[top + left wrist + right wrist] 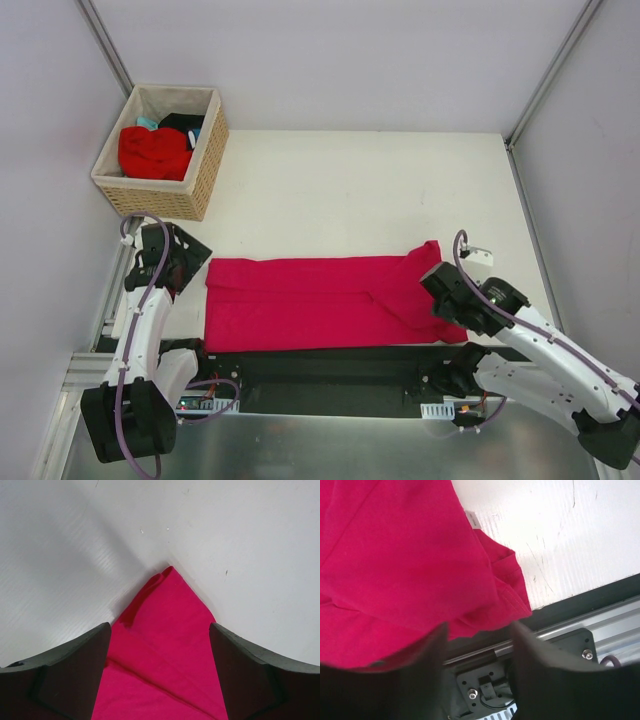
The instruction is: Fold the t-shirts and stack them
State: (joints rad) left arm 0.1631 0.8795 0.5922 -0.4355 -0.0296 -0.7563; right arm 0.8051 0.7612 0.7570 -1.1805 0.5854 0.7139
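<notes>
You are working in a robotics lab cell. The white table [380,190] is boxed in by plain white wall panels [350,60] held in aluminium posts [105,45]. Your left arm [140,330] and right arm [545,345] are bolted to a black base plate [330,372] beside an aluminium rail [85,365] at the near edge, with purple cables [118,400] running along them. The only household things are a wicker basket [165,195] and the t-shirts [300,300].
</notes>
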